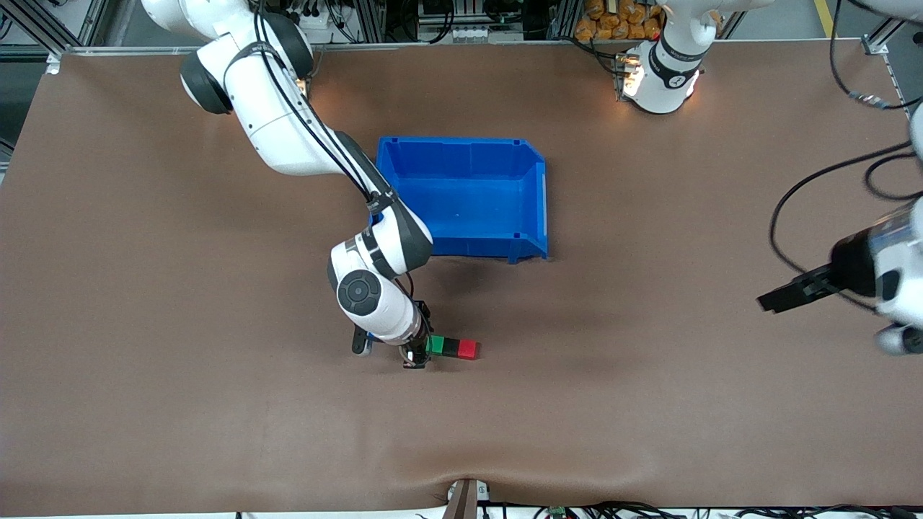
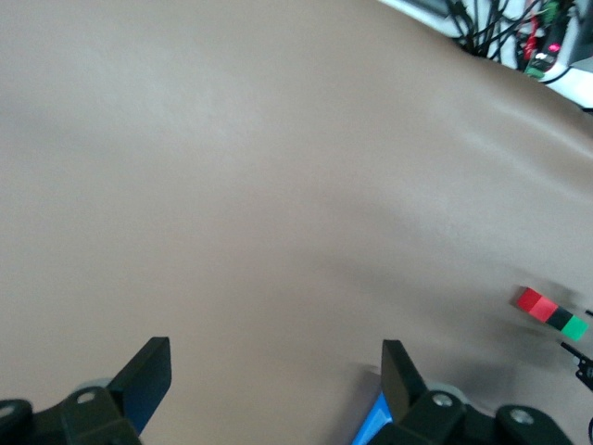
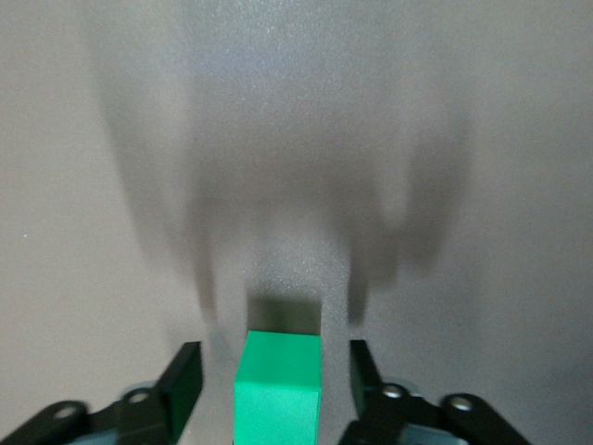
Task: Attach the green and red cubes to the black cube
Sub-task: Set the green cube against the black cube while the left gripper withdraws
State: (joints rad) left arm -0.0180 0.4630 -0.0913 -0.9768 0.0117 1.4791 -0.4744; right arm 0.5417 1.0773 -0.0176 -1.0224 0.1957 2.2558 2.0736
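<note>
Three small cubes sit joined in a row on the brown worktop (image 1: 144, 288): green cube (image 1: 437, 345), black cube (image 1: 452, 347) and red cube (image 1: 467, 349), touching side to side. The right pincer (image 1: 416, 353) is low at the green end of the row. Its fingers (image 3: 182, 385) stand spread on either side of the green cube, with a gap showing on each side, so they are not pinching it. A blue bin (image 1: 537, 209) sits farther from the front camera than this pincer. The left pincer (image 1: 782, 295) is moving, spread wide and holding nothing, over bare worktop at the left arm's end, well apart from the cubes.
</note>
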